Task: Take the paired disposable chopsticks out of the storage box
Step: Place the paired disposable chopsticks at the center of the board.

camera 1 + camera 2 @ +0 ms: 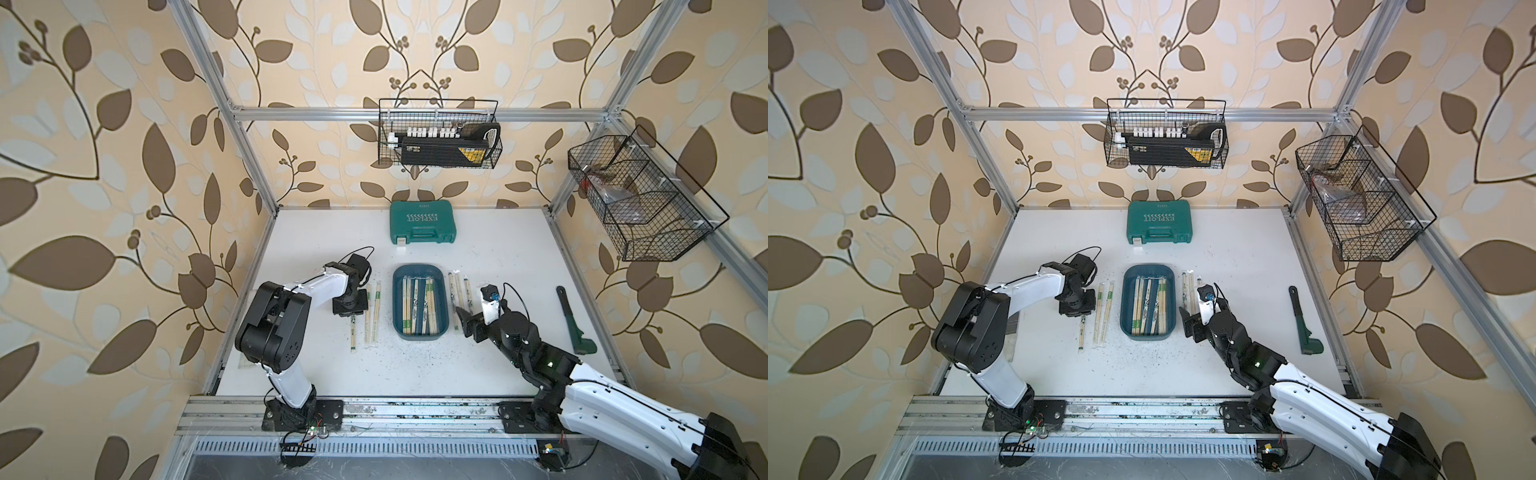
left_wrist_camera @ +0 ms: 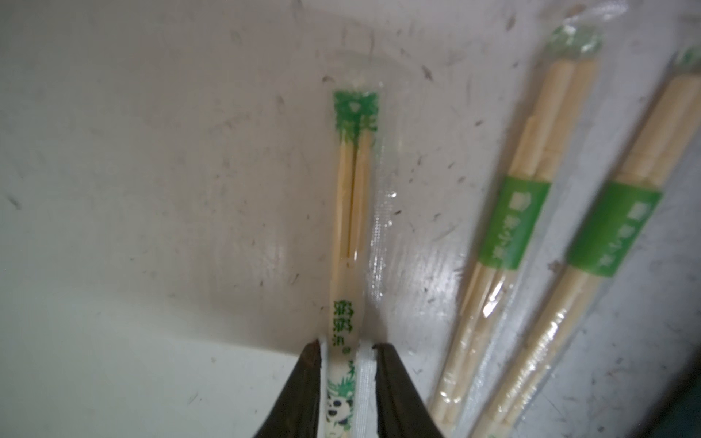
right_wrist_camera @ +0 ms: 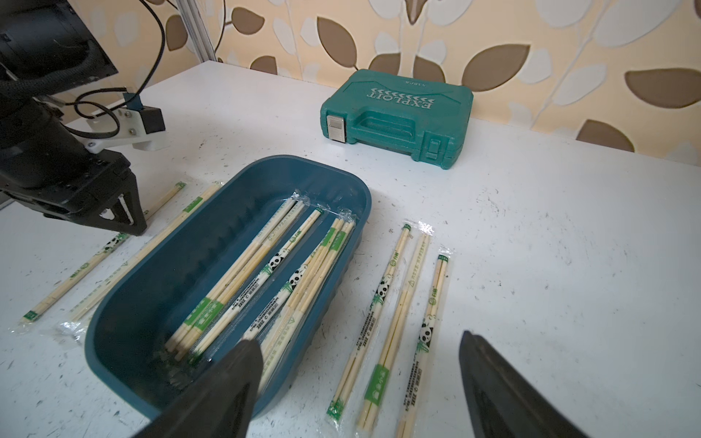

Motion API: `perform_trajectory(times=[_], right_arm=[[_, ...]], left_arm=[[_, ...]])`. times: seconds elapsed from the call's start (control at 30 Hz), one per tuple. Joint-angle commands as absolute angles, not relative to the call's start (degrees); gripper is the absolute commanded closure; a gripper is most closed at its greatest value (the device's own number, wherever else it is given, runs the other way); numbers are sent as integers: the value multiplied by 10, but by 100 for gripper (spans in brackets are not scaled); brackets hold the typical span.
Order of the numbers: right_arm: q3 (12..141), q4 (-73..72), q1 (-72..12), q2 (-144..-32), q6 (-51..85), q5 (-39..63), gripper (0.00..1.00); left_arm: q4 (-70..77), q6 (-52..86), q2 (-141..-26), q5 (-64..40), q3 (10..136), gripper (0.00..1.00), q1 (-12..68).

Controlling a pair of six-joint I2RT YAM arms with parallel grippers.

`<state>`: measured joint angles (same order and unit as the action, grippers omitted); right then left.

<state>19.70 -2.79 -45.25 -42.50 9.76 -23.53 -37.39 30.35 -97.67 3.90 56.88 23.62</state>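
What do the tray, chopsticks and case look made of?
Tray: moulded plastic, dark teal, slight sheen; ribbed wall, rounded corners.
Chopsticks: pale wood or bamboo, matte, fine grain.
Wrappers: thin clear film; it glints and wrinkles.
Case: hard green plastic, duller finish, moulded handle recess. Its latch looks metallic, but I'm unsure.

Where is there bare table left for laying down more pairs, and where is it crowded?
Bare: between the wrench and the right-hand pairs; also between the storage box and the front rail. Crowded: the box's flanks, with the left-hand pairs opposite.
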Motion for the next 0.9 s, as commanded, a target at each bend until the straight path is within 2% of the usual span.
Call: perform_trajectory(times=[0.0,0.37,0.43,0.87], right_arm=[[209,-34,-454,-429,96,-237,15],[208,-36,-454,-431,96,-239,15],[209,-37,-454,-432,96,-239,15],[209,-36,-454,-431,96,-241,15]], left_arm=[[-371,304,-987,27,578,73,239],[-360,300,-1025,23,595,79,239],[-359,298,-1028,23,599,83,240],[-356,292,-1052,20,622,85,247]])
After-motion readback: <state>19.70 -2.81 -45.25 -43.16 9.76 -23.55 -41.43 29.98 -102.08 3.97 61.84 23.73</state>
